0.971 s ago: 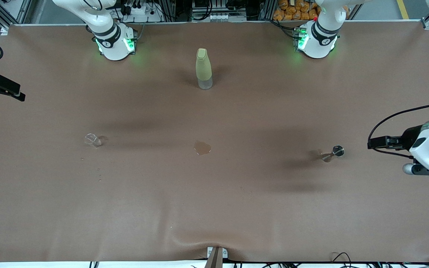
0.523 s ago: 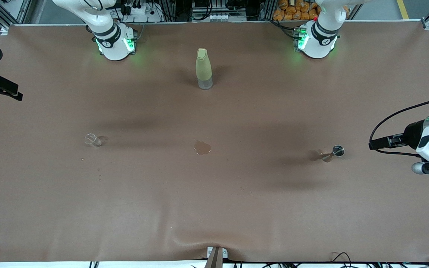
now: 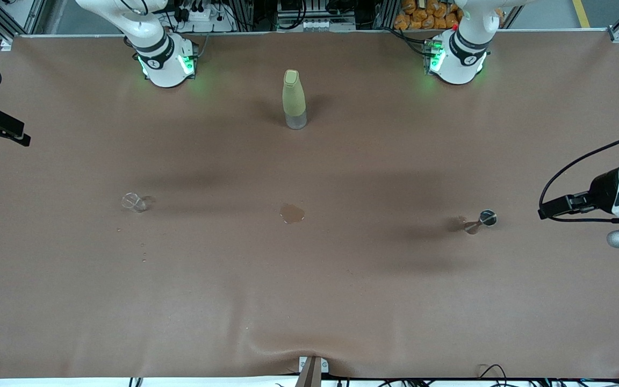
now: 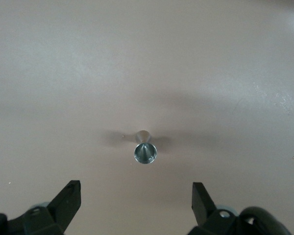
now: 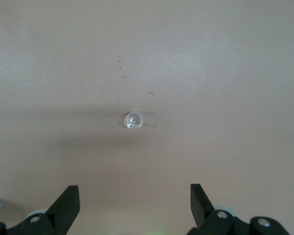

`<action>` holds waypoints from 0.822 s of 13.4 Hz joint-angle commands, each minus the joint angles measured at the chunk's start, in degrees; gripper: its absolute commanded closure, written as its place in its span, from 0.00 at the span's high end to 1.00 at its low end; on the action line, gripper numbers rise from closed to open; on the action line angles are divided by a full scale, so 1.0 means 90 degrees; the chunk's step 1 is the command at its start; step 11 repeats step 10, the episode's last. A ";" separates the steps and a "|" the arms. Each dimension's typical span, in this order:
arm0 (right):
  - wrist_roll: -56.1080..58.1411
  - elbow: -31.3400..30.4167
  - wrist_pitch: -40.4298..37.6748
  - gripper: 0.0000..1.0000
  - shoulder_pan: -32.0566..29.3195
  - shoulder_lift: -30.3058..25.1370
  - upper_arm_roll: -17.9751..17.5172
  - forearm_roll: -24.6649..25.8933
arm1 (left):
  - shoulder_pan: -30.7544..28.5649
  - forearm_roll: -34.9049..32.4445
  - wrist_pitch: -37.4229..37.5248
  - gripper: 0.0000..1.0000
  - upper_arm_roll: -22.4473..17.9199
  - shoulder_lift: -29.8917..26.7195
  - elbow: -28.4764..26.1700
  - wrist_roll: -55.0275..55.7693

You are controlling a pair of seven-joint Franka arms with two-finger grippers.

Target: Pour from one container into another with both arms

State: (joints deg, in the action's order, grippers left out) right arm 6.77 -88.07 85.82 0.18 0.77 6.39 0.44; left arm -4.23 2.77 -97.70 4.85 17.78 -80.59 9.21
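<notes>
Brown cloth is covering the whole table (image 3: 342, 301), and the bottle (image 3: 294, 99) is standing upright near its middle, between the two arm bases; it serves as the landmark for the rest.

Over the last second the left arm has been drawing away toward its end of the table: its wrist now shows only at the frame edge in the front view. The right arm is edging outward at its own end too, more slightly. Judged from this, both arms are pulling back with nothing in hand, so either the pour is over or it has not begun; a small wet patch (image 3: 292, 213) lying nearer the camera than the bottle hints that liquid has already been handled here.

The left gripper (image 4: 136, 203) is hanging with its jaws spread wide and empty above the metal cup (image 3: 481, 220), which is standing nearer the camera than the bottle, toward the left arm's end. Its mouth looks bare and shiny; whether anything is in it I cannot tell.

The right gripper (image 5: 134, 204) is likewise released and empty, over the clear glass (image 3: 134, 202), which is sitting nearer the camera than the bottle, toward the right arm's end. A few droplets (image 5: 123, 68) are lying just beside it. The glass's contents cannot be made out.

The bottle is capped, and its fill level is not visible.
</notes>
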 commanded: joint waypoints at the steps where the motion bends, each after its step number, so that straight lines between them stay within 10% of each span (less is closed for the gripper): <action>1: -0.0127 0.0078 -0.0072 1.00 0.0068 -0.0046 0.0041 0.0097 | 0.0460 -0.0141 -0.0034 1.00 -0.0450 -0.0364 -0.0381 0.0110; 11: -0.0127 0.0049 0.0045 1.00 -0.0020 -0.0047 0.0041 -0.0039 | 0.0461 -0.0317 0.0054 1.00 -0.0460 -0.0462 -0.0460 -0.0701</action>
